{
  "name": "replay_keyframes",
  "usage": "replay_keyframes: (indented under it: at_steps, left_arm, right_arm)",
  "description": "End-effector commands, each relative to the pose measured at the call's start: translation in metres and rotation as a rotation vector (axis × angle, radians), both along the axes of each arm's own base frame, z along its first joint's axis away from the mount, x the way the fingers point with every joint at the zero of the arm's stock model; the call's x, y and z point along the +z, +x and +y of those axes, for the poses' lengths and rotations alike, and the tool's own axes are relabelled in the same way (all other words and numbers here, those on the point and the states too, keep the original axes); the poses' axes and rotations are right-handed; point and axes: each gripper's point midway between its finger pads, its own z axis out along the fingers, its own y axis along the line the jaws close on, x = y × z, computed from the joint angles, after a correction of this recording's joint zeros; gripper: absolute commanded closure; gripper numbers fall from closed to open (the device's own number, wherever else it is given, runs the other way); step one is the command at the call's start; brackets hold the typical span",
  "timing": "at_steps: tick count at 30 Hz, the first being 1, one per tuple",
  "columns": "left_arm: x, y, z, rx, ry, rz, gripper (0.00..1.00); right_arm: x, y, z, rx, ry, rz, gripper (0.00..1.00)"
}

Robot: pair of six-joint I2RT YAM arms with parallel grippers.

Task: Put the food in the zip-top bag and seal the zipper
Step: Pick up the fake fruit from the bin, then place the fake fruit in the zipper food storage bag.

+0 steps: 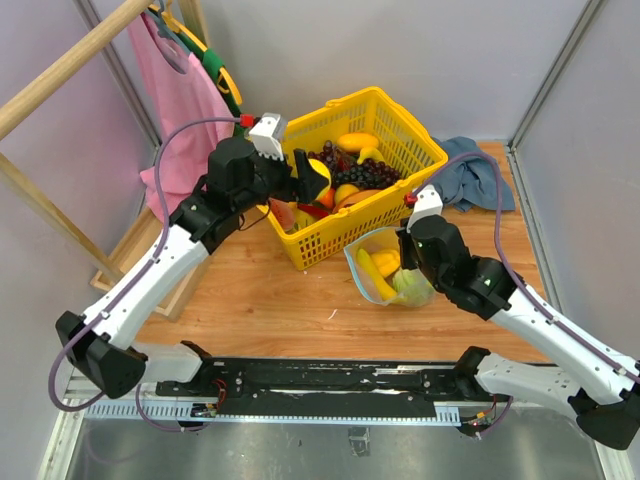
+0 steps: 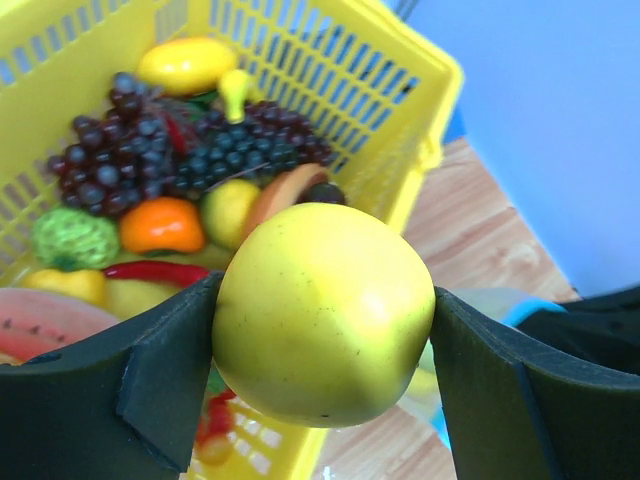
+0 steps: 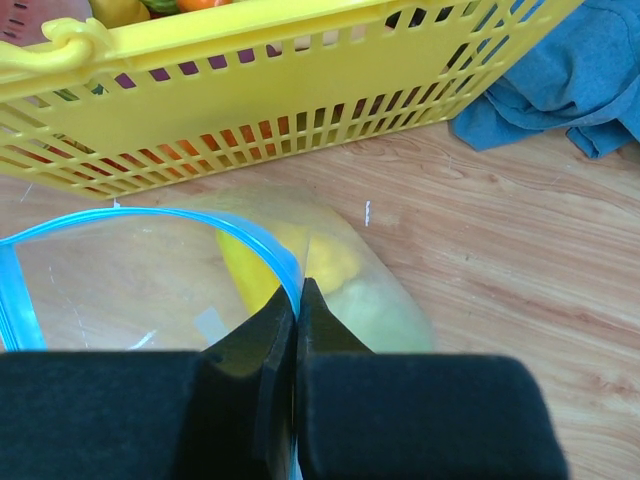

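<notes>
Two roles: left jaws clamp yellow fruit point(image 2: 322, 315) over basket point(image 1: 376, 93); right jaws pinch zip-top bag point(image 3: 110, 270) rim beside basket, holding mouth open.

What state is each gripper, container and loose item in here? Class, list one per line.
left gripper: shut on a yellow fruit, held above the basket.
right gripper: shut on the zip-top bag at its rim.
zip-top bag: mouth open, bagged fruit inside.
zipper: unsealed.
basket: upright, holding fruit.
blue cloth: crumpled.
</notes>
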Motion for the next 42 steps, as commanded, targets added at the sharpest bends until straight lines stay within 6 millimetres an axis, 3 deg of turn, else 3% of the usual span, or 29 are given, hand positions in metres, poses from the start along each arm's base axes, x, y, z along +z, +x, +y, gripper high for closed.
replay_keyframes:
  at_steps: [1,12,18,27,34,37,42]
  left_arm:
    - [0.029,-0.030,-0.023,-0.084,-0.116,-0.096,0.79]
    - [0.037,-0.110,-0.061,-0.237,-0.278,-0.182,0.83]
    - [0.020,-0.140,-0.092,-0.310,-0.273,-0.212,0.84]
    - [-0.026,-0.146,-0.129,-0.329,-0.155,-0.213,0.81]
    - [-0.070,-0.128,-0.134,-0.258,-0.033,-0.178,0.76]
    - [-0.087,-0.127,-0.138,-0.263,0.001,-0.151,0.67]
    - [-0.104,-0.128,-0.146,-0.281,0.043,-0.117,0.41]
  right_arm:
    - [0.017,0.001,0.002,-0.026,0.071,-0.012,0.99]
    - [0.022,-0.001,0.008,0.003,0.100,-0.007,0.99]
    - [0.023,-0.003,0.013,0.014,0.127,0.004,0.99]
    - [0.026,-0.007,0.014,0.034,0.141,0.002,0.99]
    - [0.029,-0.008,0.015,0.051,0.150,-0.001,0.99]
    - [0.030,-0.009,0.016,0.062,0.149,-0.002,0.99]
    - [0.029,-0.009,0.015,0.058,0.151,-0.002,0.99]
